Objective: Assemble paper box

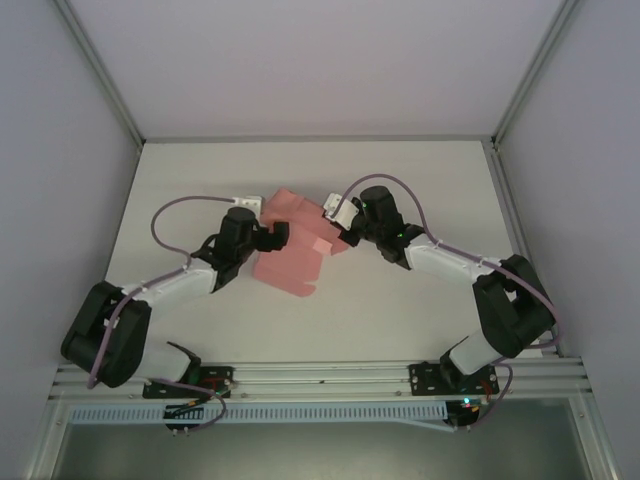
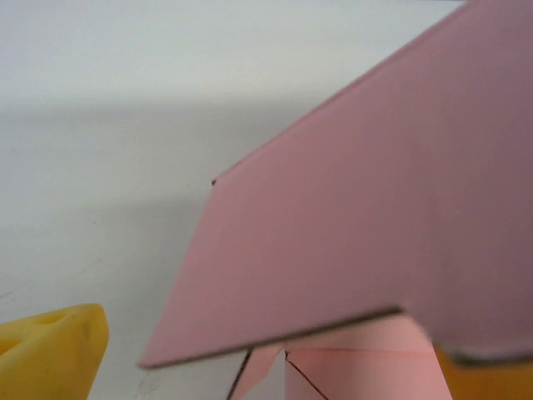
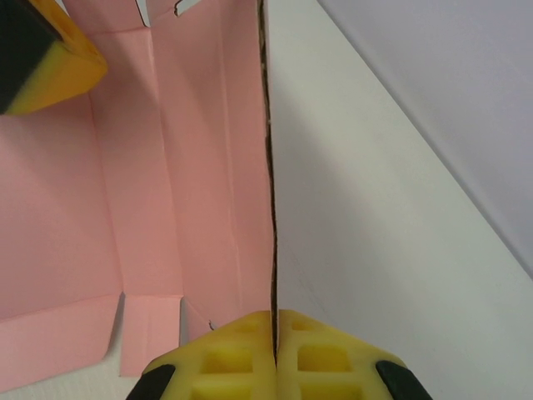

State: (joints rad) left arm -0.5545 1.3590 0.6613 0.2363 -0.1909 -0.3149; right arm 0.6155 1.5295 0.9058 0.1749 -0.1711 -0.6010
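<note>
The paper box [image 1: 292,258], a pink creased cutout, lies on the white counter [image 1: 420,180] between the two arms, with one panel standing on edge. The right tool [image 3: 275,342] is pressed together, pinching that panel's edge. The left tool [image 2: 271,371] is spread at the cutout's left side, and a raised flap overhangs its yellow fingers [image 2: 52,350].
</note>
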